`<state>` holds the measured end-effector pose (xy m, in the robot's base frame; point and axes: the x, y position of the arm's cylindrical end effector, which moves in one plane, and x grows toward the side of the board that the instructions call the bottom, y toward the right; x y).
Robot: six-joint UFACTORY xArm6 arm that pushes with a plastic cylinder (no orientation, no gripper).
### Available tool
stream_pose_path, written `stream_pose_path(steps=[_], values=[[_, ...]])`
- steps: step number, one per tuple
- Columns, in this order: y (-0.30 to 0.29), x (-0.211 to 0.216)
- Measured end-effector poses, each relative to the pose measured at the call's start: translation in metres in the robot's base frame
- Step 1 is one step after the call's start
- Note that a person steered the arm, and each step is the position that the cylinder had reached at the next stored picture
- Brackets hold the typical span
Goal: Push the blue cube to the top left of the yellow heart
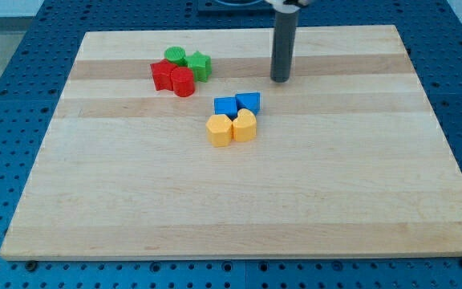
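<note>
While my tip (pixel 280 79) stands apart, blue cube (pixel 225 107) touches yellow heart (pixel 245 126).

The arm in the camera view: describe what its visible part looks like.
Only my end piece shows: a straight, round, dark grey rod with a smooth matte surface, ending in my tip. A pale grey fitting caps it at the view's top edge. No cables or markings are visible.
</note>
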<state>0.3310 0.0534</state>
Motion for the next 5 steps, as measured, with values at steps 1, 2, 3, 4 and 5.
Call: stream_pose_path(steps=[1,2,3,4,5], values=[[-0.015,0.024],[-0.054,0.036],[-0.107,0.036],[-0.155,0.038],[-0.193,0.055]])
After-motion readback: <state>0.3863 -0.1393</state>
